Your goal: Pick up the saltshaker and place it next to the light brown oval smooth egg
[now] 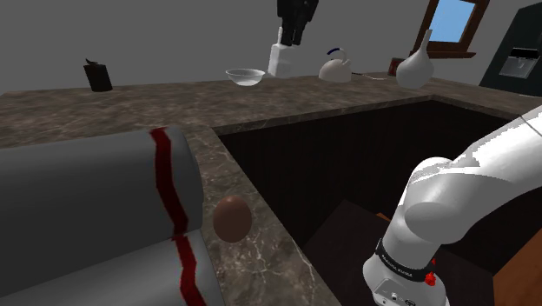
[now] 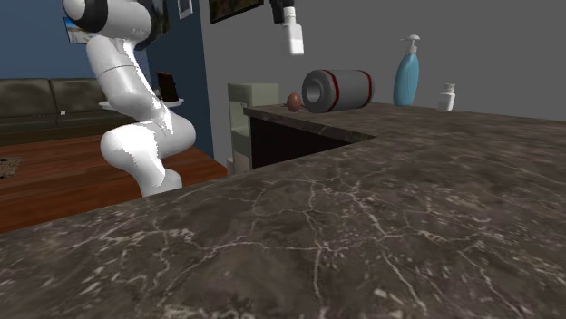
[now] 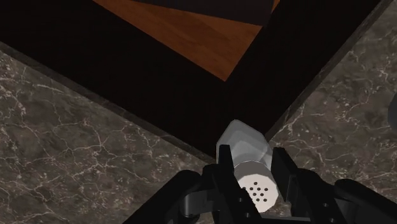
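The black tool [image 1: 292, 36] hangs high above the marbled bench [image 1: 261, 239], its two fingers [image 3: 222, 173] pinching the white saltshaker [image 1: 277, 57] by the sides. In the wrist view the saltshaker's perforated cap sits between the fingers, pointing back toward the camera, and its body points down at the inner corner of the bench, with dark cabinet fronts and a patch of wooden floor [image 3: 191, 25] beyond. The light brown egg [image 1: 232, 217] lies on the near arm of the bench in the shoulder view, just beside a grey cylinder with a red band [image 1: 95, 217] that lies on its side; the saltshaker is well apart from it, up in the air toward the far side. Along the far stretch of bench stand a dark object [image 1: 98, 76] at the left, a glass bowl [image 1: 245, 76], a white kettle [image 1: 334, 68] and a white vase [image 1: 415, 66]. In the second exterior view a blue pump bottle [image 2: 406, 77] and a small white bottle [image 2: 446, 97] stand to the right of the cylinder.
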Robot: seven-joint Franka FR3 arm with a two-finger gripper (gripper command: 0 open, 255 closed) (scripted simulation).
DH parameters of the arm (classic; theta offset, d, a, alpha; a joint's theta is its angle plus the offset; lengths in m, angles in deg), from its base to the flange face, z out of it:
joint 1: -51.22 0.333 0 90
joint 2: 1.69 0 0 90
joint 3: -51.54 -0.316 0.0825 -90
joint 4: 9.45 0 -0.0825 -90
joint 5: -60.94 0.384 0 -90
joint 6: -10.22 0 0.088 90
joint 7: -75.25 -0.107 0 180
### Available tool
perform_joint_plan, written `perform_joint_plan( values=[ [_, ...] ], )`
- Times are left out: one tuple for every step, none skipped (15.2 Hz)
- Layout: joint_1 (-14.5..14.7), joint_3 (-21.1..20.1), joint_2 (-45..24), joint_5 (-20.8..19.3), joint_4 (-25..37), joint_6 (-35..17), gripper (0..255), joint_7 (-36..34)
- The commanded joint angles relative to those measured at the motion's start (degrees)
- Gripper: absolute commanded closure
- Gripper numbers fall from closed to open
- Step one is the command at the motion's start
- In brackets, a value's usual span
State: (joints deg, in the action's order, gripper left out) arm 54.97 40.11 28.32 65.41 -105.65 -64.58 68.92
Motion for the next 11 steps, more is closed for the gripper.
perform_joint_plan(
  values=[
    [0.6, -2.4, 0.6, 1.0, 0.3, 0.7, 255, -3.2],
    [0.8, -3.5, 1.0, 1.5, 0.2, 0.9, 255, -4.6],
    [1.1, -4.6, 1.2, 1.9, 0.3, 1.2, 255, -6.0],
    [1.3, -5.7, 1.5, 2.4, 0.4, 1.4, 255, -7.4],
    [1.6, -6.8, 1.6, 2.9, 0.6, 1.6, 255, -8.8],
    [1.8, -8.0, 1.8, 3.4, 0.9, 1.8, 255, -10.2],
    [1.9, -9.2, 1.8, 3.8, 1.2, 2.0, 255, -11.7],
    [2.1, -10.4, 1.8, 4.3, 1.6, 2.3, 255, -13.2],
    [2.3, -11.6, 1.7, 4.8, 2.1, 2.5, 255, -14.6],
    [2.4, -12.9, 1.6, 5.2, 2.6, 2.7, 255, -16.1],
    [2.5, -14.2, 1.4, 5.6, 3.2, 2.8, 255, -17.7]
  ],
)
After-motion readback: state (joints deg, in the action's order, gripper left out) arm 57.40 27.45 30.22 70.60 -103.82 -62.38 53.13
